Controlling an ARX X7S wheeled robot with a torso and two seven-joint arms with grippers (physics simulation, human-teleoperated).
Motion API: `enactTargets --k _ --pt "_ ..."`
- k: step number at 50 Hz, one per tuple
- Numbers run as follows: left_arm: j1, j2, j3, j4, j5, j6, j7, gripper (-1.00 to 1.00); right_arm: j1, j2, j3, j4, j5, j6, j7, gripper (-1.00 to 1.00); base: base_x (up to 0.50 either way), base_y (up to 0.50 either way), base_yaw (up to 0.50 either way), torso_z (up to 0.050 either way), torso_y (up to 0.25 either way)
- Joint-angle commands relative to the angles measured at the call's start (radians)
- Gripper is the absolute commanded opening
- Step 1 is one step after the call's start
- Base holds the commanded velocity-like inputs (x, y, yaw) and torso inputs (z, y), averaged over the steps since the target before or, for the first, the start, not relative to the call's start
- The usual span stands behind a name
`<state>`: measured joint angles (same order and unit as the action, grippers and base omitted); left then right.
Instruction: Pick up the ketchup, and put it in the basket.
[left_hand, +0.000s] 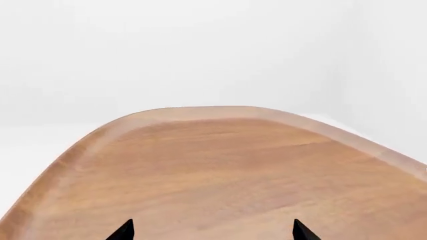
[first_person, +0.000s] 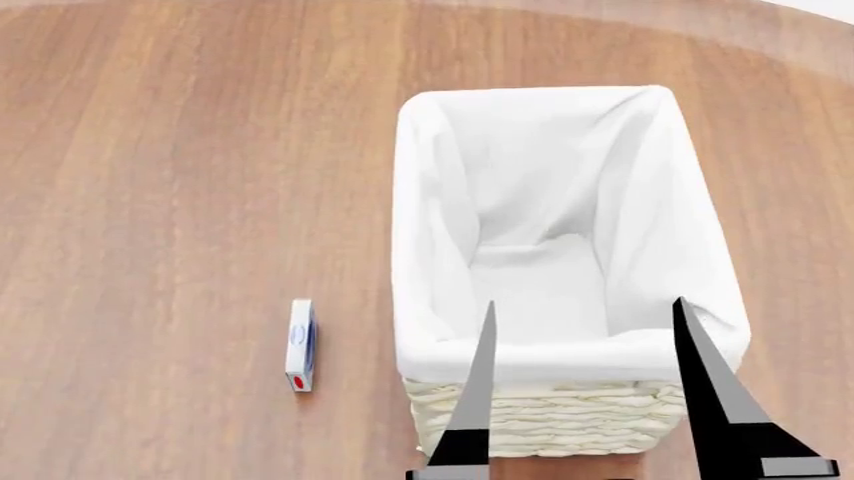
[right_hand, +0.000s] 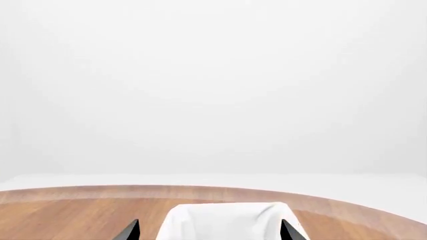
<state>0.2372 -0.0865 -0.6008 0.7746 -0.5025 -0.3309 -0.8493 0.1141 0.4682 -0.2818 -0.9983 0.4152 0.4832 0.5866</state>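
The ketchup is in view only in the head view. The basket (first_person: 547, 420), cream wicker with a white cloth liner, stands on the wooden table (first_person: 160, 150) and holds nothing that I can see. My right gripper (first_person: 585, 303) is open, its two dark fingers (first_person: 481, 400) spread over the basket's near end with nothing between them. The right wrist view shows the basket (right_hand: 227, 212) just ahead of the open right gripper (right_hand: 210, 222). My left gripper (left_hand: 213, 221) is open over bare tabletop (left_hand: 220, 165) and is not in the head view.
The ketchup, a small white-and-blue box (first_person: 302, 345) with a red end, lies flat on the table, left of the basket. The left wrist view shows the table's rounded edge (left_hand: 200, 112) ahead, with white floor beyond it.
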Motion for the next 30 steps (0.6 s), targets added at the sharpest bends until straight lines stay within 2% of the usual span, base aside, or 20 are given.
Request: enactTargets --k 1,18,30 --pt "-0.005 0.027 -0.117 -0.06 -0.069 -0.012 -0.067 1.0 0.009 -0.004 0.011 0.02 -0.013 -0.022 -0.017 1.0 0.0 0.0 0.0 0.0 0.0" --pt "0.018 0.015 -0.159 -0.108 -0.136 0.002 -0.089 1.0 0.017 0.012 -0.005 0.02 -0.004 -0.028 0.005 1.0 0.0 0.0 0.0 0.0 0.0" --pt "0.005 0.011 -0.176 -0.18 -0.244 -0.027 -0.108 1.0 0.02 0.025 -0.012 0.022 0.003 -0.037 0.019 1.0 0.0 0.0 0.0 0.0 0.0"
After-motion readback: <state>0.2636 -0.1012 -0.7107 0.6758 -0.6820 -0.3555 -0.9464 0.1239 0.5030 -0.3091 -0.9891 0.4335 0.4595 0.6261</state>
